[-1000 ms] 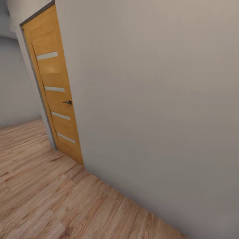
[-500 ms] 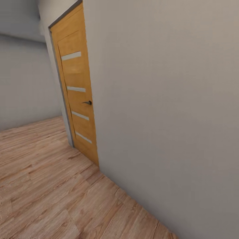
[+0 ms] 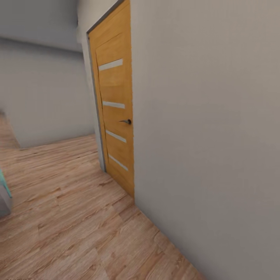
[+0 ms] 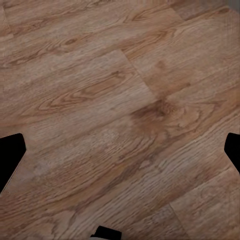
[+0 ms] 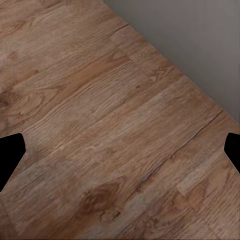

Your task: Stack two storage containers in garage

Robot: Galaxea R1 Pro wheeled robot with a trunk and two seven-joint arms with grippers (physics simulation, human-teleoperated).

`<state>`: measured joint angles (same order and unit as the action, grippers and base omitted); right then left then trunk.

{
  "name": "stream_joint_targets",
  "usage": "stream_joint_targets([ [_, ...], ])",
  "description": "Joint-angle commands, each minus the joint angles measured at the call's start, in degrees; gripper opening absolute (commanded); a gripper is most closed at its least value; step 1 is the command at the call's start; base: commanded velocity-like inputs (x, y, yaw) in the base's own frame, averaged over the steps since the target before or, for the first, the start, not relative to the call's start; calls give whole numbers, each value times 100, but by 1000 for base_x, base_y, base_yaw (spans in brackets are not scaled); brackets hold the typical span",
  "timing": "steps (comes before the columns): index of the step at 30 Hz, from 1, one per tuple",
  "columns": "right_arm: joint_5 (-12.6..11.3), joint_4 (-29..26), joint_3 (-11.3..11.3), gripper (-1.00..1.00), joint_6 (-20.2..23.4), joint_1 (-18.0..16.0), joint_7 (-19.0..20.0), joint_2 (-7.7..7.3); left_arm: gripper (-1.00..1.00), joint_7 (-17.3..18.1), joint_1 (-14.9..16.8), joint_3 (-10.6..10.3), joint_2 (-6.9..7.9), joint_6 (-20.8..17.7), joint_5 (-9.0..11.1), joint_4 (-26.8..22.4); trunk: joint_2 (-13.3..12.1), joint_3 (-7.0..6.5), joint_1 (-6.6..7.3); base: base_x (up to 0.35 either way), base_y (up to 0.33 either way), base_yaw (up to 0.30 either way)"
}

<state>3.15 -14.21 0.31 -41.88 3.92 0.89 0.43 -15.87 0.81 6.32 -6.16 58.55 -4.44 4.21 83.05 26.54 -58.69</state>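
Note:
The two storage containers are out of view, and so is the garage. In the left wrist view my left gripper (image 4: 120,155) is open, its black fingertips (image 4: 10,155) far apart at the picture's edges, with light wood planks between them. The right gripper (image 5: 120,155) is open too, its fingertips (image 5: 10,157) spread wide over the same wood planks with nothing held. A pale wall (image 5: 200,40) runs close beside the right gripper.
An orange wooden door (image 3: 116,116) with pale horizontal strips and a dark handle (image 3: 126,121) stands shut in a pale grey wall (image 3: 206,136) close on my right. Wood-plank flooring (image 3: 70,217) stretches left and ahead. A teal-edged object (image 3: 4,194) pokes in at the left edge.
The whole head view has shifted: the door now sits further right in the picture, so the camera turned left. The teal-edged object has come into view at the left edge.

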Motion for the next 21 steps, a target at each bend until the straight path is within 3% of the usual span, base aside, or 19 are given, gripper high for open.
stream_joint_targets([
  [1, 30, -12, -13, 100, -4, 4, -2, 1, 100, -13, 8, 45, 1, 25, -47, 19, 3, 4, -3, 277, 127, 299],
  [21, 28, -3, 1, 100, -4, 3, -11, 9, 100, -13, 7, 44, 10, 17, -44, 19, 3, 4, -3, 278, 125, 299],
])
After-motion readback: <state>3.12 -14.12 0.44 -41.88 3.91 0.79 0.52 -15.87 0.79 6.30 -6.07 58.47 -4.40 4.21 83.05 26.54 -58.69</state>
